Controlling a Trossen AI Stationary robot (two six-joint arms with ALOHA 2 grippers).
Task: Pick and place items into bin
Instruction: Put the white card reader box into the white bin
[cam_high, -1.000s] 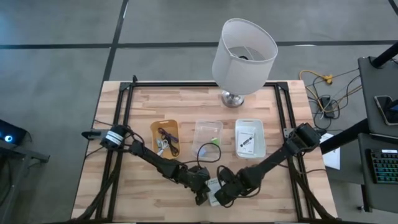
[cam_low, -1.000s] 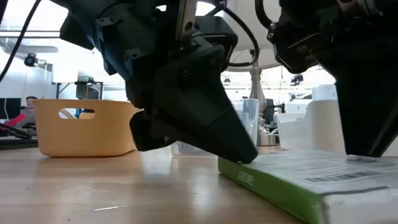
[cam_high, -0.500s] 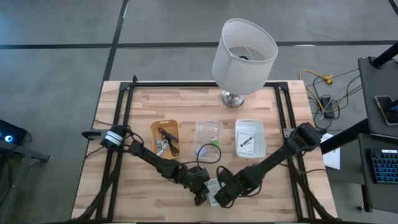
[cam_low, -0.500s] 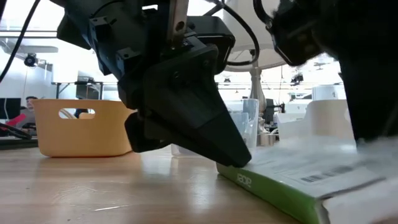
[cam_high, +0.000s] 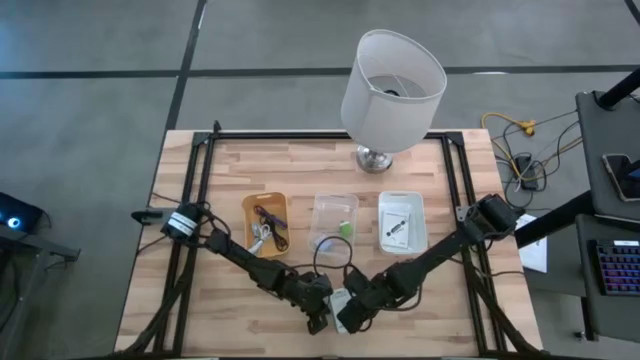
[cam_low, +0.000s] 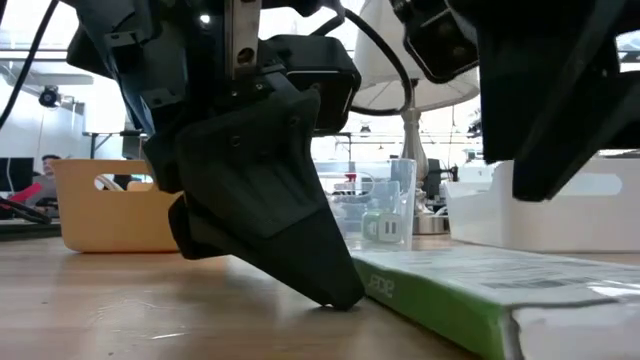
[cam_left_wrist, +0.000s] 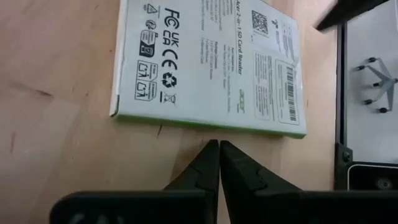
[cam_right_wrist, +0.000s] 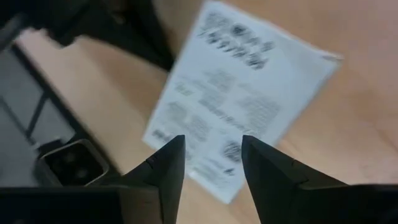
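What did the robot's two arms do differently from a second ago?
Both grippers slid a little along the table's front part, toward the left arm's side. The left gripper, shut, has dropped its tips to the wood beside the green-edged white box. The right gripper, open, hovers over that box without holding it. The box shifted slightly toward the left arm's side; the orange bin, clear bin, white bin and lamp stayed put.

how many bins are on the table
3, in a row mid-table: an orange bin nearest the left arm, a clear bin in the middle, a white bin nearest the right arm.
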